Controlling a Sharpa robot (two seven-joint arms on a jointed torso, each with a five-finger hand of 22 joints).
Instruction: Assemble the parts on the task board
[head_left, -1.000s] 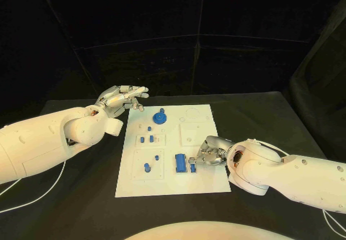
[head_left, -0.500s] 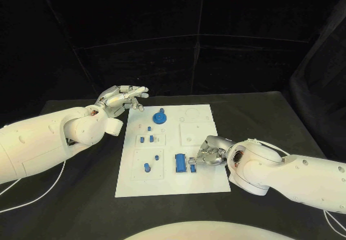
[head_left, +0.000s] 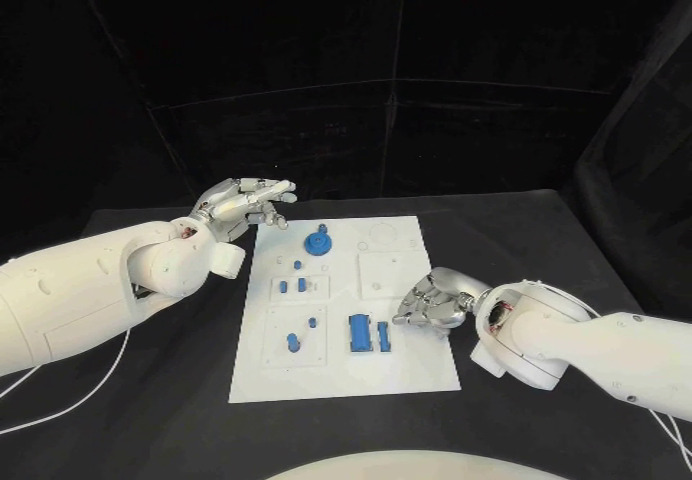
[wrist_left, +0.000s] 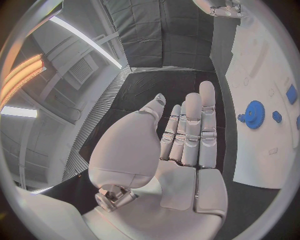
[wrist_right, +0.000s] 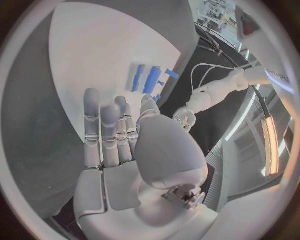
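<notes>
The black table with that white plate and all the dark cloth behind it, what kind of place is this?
Probably a robotics lab test cell. A white task board with small blue parts such as a gear lies on a black table, black curtains hang around it, and each robot hand, left and right, hovers empty by the board.

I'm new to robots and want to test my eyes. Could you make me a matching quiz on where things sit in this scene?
Things:
1. left hand
2. right hand
3. blue gear
4. long blue block

Places:
A. lower middle of the task board
B. over the board's right edge
C. off the board's far left corner
D. far end of the board

Pairs: 1-C, 2-B, 3-D, 4-A
</notes>
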